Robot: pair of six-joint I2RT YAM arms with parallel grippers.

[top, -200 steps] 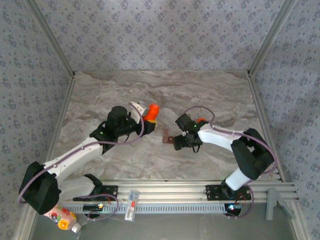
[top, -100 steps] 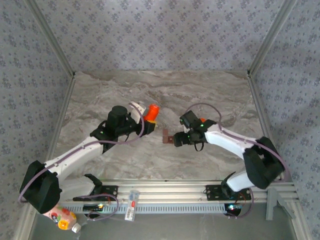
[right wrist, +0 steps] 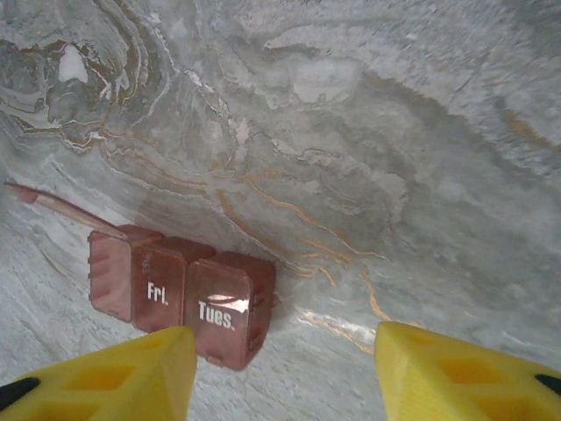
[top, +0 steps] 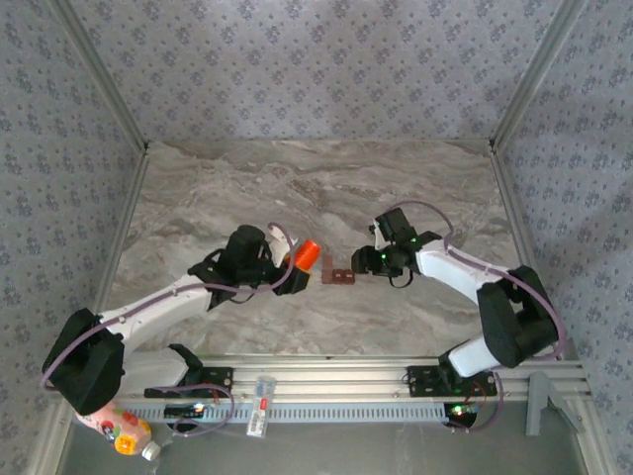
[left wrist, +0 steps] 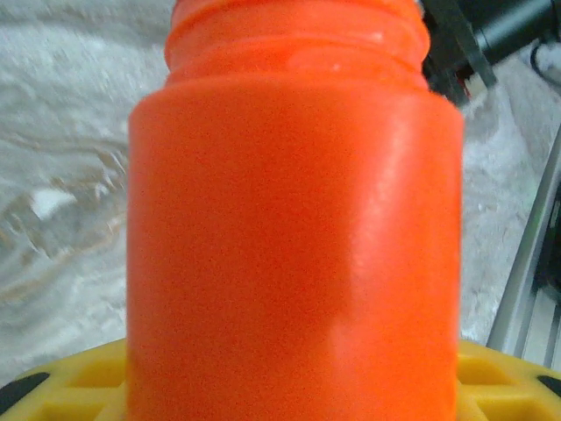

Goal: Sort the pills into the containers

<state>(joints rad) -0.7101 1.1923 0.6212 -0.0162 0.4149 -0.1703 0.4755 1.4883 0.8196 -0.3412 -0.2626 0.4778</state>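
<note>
Containers [top: 341, 276]: a dark reddish-brown strip of three compartments, lying flat mid-table between the two grippers.

Walls [top: 316, 69]: grey paper with small repeating sprigs, on three sides.

Table [top: 297, 188]: grey marble-look top with tan veins. A slotted aluminium rail [top: 336, 371] runs along the near edge.

Left gripper [top: 300, 259]: clamped on an orange bottle [top: 309, 254], which is held up in the air near the strip's end. From the left wrist the bottle's neck points away and its top is cut off by the frame.

Right gripper [right wrist: 282, 342]: unclenched, yellow fingers [right wrist: 456, 368] spread wide, nothing between them, tips just short of the strip.

Lids read "Fri." and "Tues."; the end compartment's lettering is not legible. A thin flap angles away from that end.
</note>
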